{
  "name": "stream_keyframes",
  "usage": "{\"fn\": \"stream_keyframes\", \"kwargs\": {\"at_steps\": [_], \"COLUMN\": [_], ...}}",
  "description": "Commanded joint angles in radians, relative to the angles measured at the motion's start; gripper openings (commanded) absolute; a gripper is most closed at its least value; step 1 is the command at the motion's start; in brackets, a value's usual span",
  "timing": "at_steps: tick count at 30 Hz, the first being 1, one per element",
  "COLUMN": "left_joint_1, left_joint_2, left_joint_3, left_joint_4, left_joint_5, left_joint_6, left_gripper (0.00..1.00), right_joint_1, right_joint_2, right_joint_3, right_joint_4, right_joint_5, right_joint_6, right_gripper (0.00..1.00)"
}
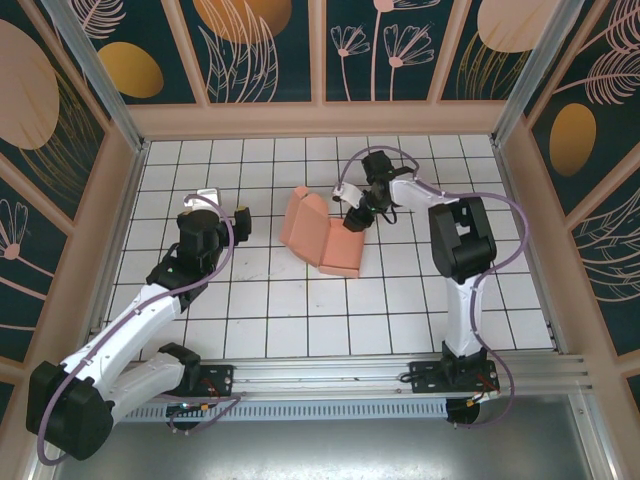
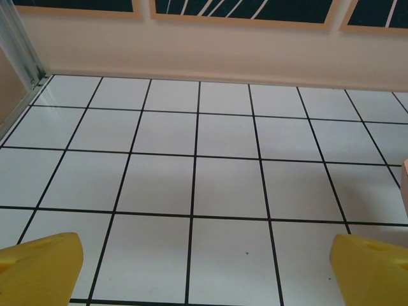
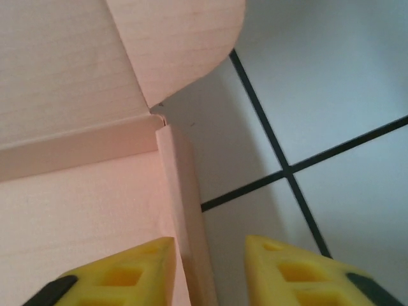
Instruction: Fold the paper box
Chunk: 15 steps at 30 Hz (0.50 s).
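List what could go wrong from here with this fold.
1. The right pincer straddles a thin side wall of the paper box; closing could crease or buckle it.
2. The left pincer stands open, apart from the box, so nothing pins it: a pull may drag it across the tiles.

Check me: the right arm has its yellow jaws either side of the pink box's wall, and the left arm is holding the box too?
The left arm isn't holding the box: the left wrist view shows its jaws wide open over bare tiles, apart from it. The right arm does have its jaws either side of the box's wall.
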Motion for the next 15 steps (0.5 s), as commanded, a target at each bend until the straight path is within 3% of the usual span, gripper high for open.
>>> {"fn": "stream_keyframes", "kwargs": {"at_steps": [1,4,7,11,15], "left_joint_1": [0.007,0.008,0.009,0.007,0.007], "left_joint_2": [-0.010,-0.015,-0.020,-0.021,-0.013], "left_joint_3": [-0.007,-0.007,-0.013,-0.024,-0.028], "left_joint_4": [0.017,0.011,0.012,0.021,0.032], "left_joint_5": [-0.022,-0.032,-0.032,-0.027,-0.024], "left_joint_6": [0.019,0.023,0.021,0.012,0.011], "left_gripper": [0.98,0.99,0.99,0.99,0.99], "right_joint_1": [0.021,0.024,0.021,0.021,0.034], "right_joint_2": [0.018,0.010,-0.026,-0.104,-0.192], "right_joint_3": [0.050,0.042,-0.009,-0.137,-0.310], "right_joint_4": [-0.069,-0.057,0.000,0.195,0.489], "right_joint_5": [0.025,0.042,0.083,0.182,0.367], "right_joint_6": [-0.028,-0.024,-0.007,0.086,0.293], "right_gripper": [0.21,0.06,0.00,0.00,0.00]}}
